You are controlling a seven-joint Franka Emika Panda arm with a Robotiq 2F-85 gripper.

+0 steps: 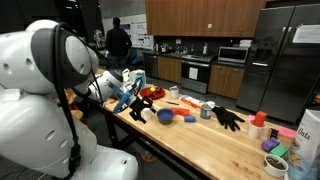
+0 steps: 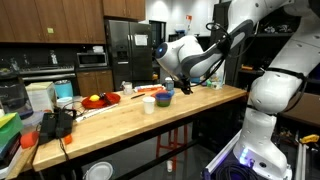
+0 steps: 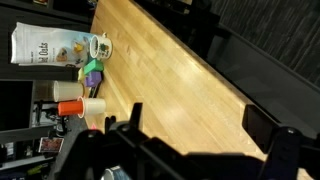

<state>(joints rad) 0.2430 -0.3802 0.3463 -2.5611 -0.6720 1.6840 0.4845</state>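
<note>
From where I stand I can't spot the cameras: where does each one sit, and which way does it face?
Exterior view: beside the robot's base, facing along the wooden table toward the kitchen; white arm and gripper at left.
Exterior view: off the table's long side, facing across it toward the kitchen; arm at right.
Wrist view: on the wrist, looking down the tabletop; open fingers at the bottom.
Shared: both exterior views show the red plate and blue bowl.

cams | exterior views: one by robot's base, one off long side of table (image 1: 200,140), mid-range, both showing it | wrist: close behind hand (image 3: 200,125), facing along tabletop
</note>
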